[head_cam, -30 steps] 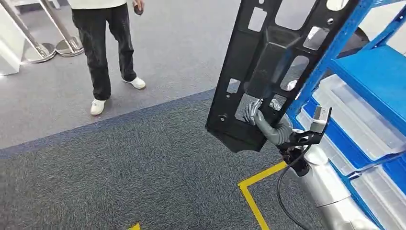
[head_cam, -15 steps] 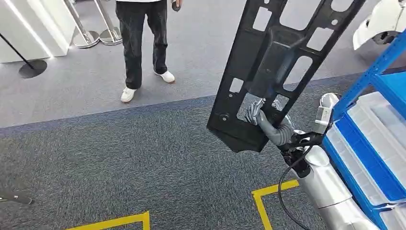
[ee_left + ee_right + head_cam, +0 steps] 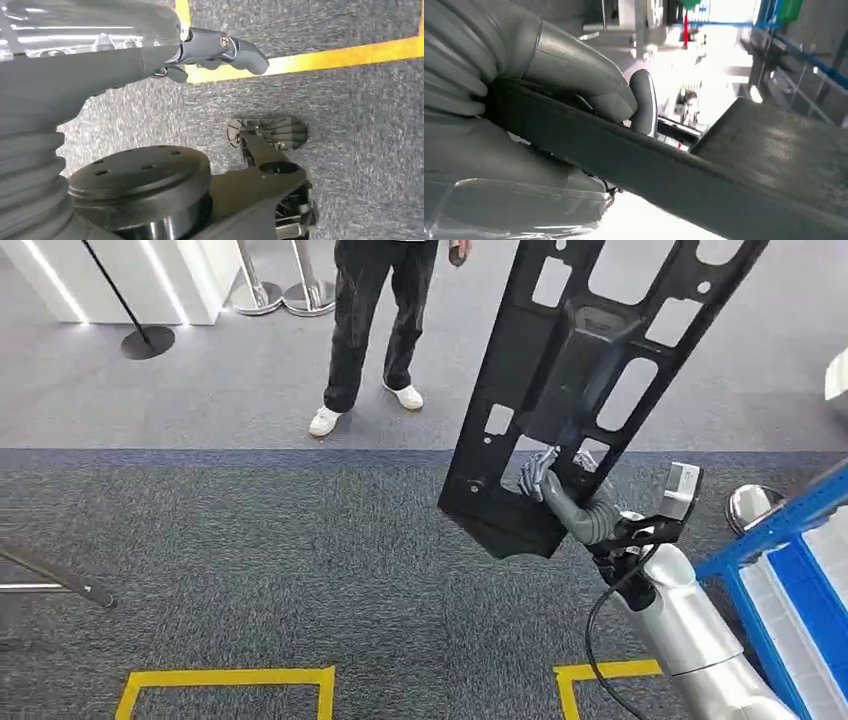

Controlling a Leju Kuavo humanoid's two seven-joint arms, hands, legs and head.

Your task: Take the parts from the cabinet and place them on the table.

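A long black plastic panel (image 3: 570, 370) with several cut-outs stands nearly upright in front of me, tilted to the right at its top. My right hand (image 3: 548, 480) grips it near its lower end, fingers through one of the openings. In the right wrist view the thumb (image 3: 574, 65) presses on the panel's dark edge (image 3: 664, 175). My left hand (image 3: 215, 47) hangs over the grey carpet and holds nothing, its thumb sticking out.
The blue cabinet (image 3: 790, 580) with clear bins is at the right edge. A person (image 3: 380, 330) in dark trousers stands ahead on the lighter floor. Stanchion bases (image 3: 285, 295), a white counter (image 3: 120, 270) and yellow floor tape (image 3: 230, 680) lie around.
The camera has turned left: the cabinet has slid towards the right edge and the person towards the middle. My right hand keeps the same hold on the panel.
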